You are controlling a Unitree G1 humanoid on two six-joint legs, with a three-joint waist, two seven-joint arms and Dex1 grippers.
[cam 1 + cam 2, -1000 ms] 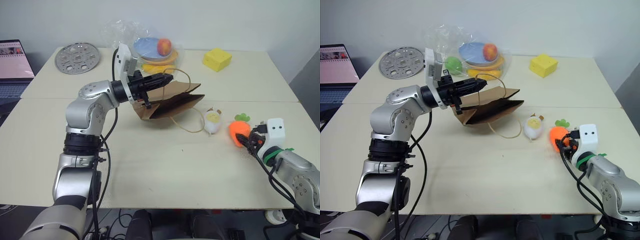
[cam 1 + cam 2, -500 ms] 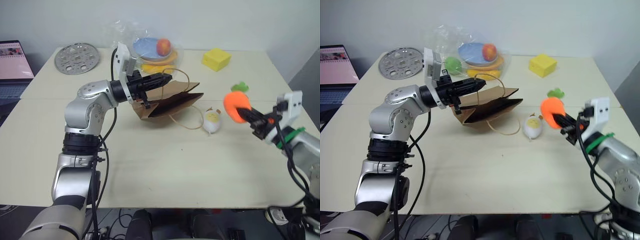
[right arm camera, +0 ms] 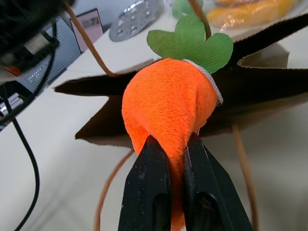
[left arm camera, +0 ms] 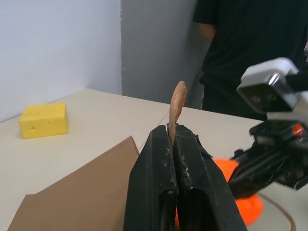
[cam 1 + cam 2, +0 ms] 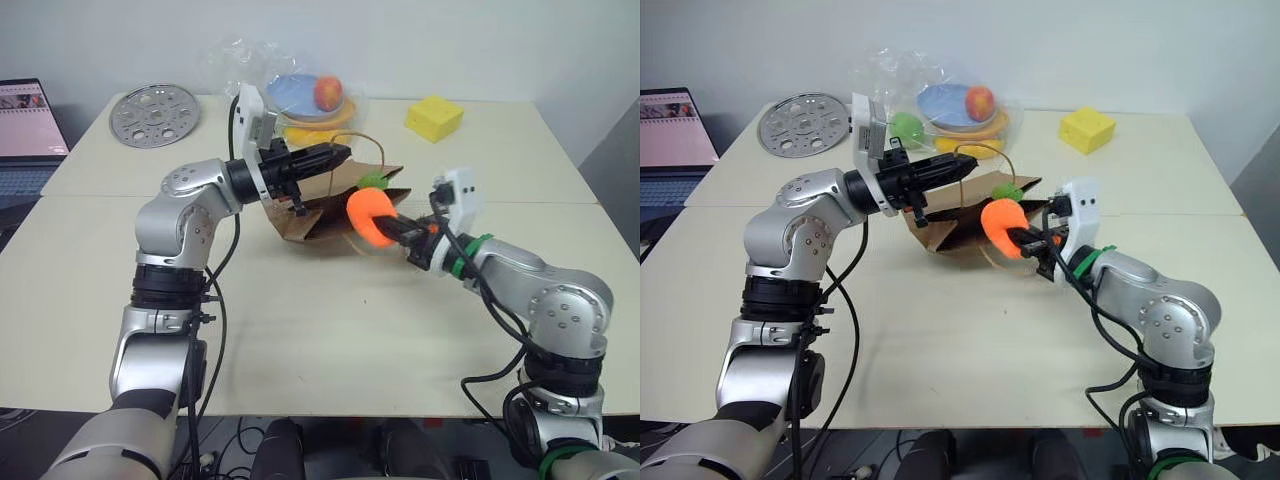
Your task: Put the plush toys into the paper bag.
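Here, at the frame's centre, the right gripper (image 5: 400, 233) pinches the orange carrot (image 5: 368, 215) by its narrow end, green leaves toward the open mouth of the brown paper bag (image 5: 320, 212) lying on the table (image 5: 300, 340). Just behind, the left gripper (image 5: 340, 153) is clamped on the bag's looped handle (image 4: 176, 103), lifting its upper edge.

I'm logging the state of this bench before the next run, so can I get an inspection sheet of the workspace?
Surface: beige table, two tops joined.
Job's things: carrot plush held at the paper bag mouth; white plush not visible.
Clutter: plastic bag of fruit and plates, yellow sponge block, perforated metal disc.
Grippers: left gripper shut on a bag handle; right gripper shut on the carrot.
Cables: black cables along both arms.
Surroundings: laptop, person standing behind.
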